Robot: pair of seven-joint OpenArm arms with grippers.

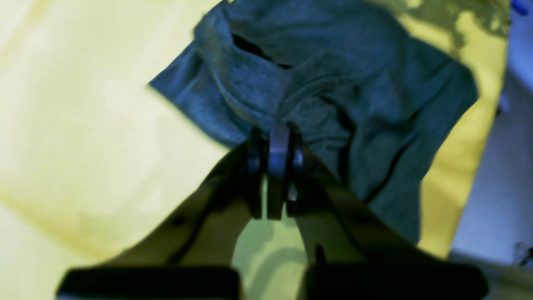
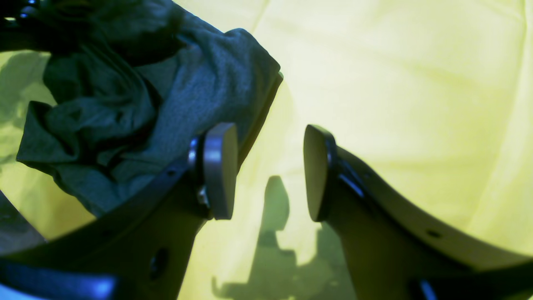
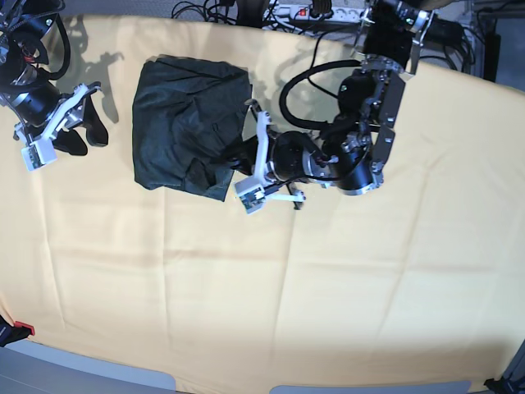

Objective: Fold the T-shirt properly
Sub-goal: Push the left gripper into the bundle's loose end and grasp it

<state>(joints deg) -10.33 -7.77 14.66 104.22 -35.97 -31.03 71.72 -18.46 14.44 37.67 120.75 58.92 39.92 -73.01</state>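
Observation:
The dark teal-grey T-shirt (image 3: 189, 131) lies bunched in a rough folded heap on the yellow table cover, at the back left in the base view. My left gripper (image 1: 275, 143) is at the shirt's near right edge (image 3: 232, 162), its pads pressed together with a gathered ridge of the T-shirt (image 1: 333, 83) pinched at their tips. My right gripper (image 2: 270, 171) hovers open over bare yellow cloth with nothing between its pads. The T-shirt (image 2: 145, 96) lies just beyond its left finger. In the base view, that right gripper (image 3: 80, 131) sits left of the shirt, apart from it.
The yellow cover (image 3: 271, 287) spans the whole table. Cables and a power strip (image 3: 316, 12) run along the back edge. A small red item (image 3: 20, 330) sits at the front left corner. The left arm's body (image 3: 361, 139) reaches in from the back right.

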